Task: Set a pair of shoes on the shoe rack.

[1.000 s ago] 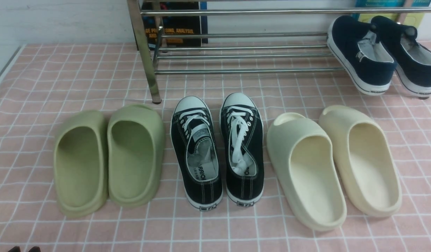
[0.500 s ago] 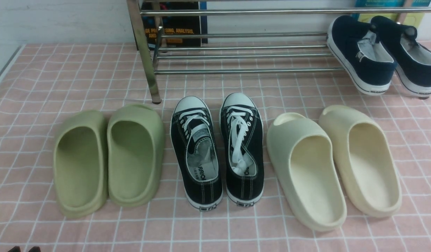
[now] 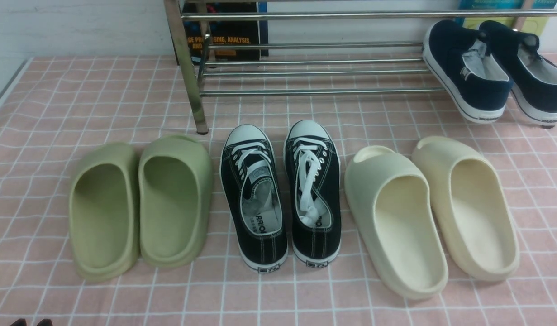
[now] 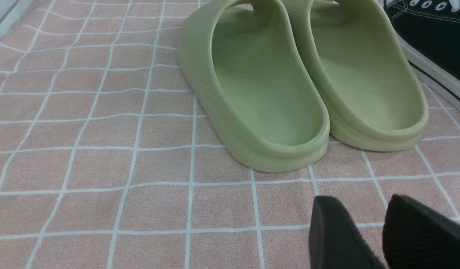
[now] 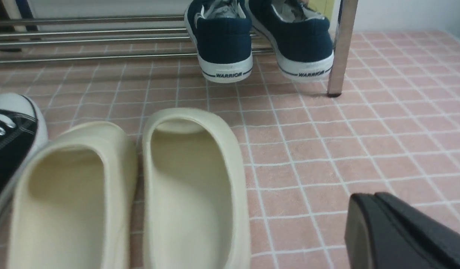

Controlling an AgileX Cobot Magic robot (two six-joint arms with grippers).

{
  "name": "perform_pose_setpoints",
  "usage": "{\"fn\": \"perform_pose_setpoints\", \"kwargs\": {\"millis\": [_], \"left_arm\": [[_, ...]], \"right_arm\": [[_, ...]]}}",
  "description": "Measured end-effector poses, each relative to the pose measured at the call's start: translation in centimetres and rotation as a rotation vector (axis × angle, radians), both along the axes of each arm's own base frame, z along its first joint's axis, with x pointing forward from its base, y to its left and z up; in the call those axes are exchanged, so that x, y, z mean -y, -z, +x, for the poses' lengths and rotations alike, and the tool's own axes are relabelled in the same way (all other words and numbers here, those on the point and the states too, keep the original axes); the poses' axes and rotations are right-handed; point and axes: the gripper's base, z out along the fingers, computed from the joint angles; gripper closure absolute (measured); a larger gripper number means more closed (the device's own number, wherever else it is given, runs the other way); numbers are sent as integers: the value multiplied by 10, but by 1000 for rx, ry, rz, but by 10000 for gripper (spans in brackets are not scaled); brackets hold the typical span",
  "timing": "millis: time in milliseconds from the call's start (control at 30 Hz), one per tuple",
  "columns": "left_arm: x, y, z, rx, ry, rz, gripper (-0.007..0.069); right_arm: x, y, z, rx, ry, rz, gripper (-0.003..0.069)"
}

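Front view shows nothing has moved over the last second: the pair of shoes (image 3: 495, 72) rests on the shoe rack (image 3: 305, 68), heels hanging out. The right gripper (image 5: 375, 220) is pressed together; the left gripper (image 4: 383, 224) looks slightly parted, empty. Probably finished.

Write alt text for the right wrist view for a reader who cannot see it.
Two navy slip-on shoes sit heels-out on the low bars of a chrome shoe rack. Nearer, a pair of cream slides lies on the pink checked cloth, with a black sneaker's toe at the frame's edge. The right gripper shows shut fingers.
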Motion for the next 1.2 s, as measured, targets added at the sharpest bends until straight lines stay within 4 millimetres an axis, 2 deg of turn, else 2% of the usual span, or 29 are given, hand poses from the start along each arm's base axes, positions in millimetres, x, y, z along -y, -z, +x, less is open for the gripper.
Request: {"fn": "perform_pose_setpoints", "kwargs": {"millis": [133, 400, 567, 667, 767, 900, 1200], "left_arm": [[0, 0, 0, 0, 0, 0, 385], [0, 0, 0, 0, 0, 0, 385], [0, 0, 0, 0, 0, 0, 385], [0, 0, 0, 0, 0, 0, 385], [0, 0, 0, 1, 0, 0, 385], [0, 0, 0, 1, 0, 0, 385], [0, 0, 0, 1, 0, 0, 385]], "right_arm": [[-3, 2, 0, -19, -6, 111, 670], [-8, 8, -8, 6, -49, 130, 667], [-9, 40, -23, 74, -50, 106, 664], [-8, 47, -25, 84, -36, 56, 663], [-4, 48, -26, 75, -7, -4, 663], [-2, 49, -26, 68, 21, 49, 663], [-8, 52, -27, 29, -101, -47, 663]]}}
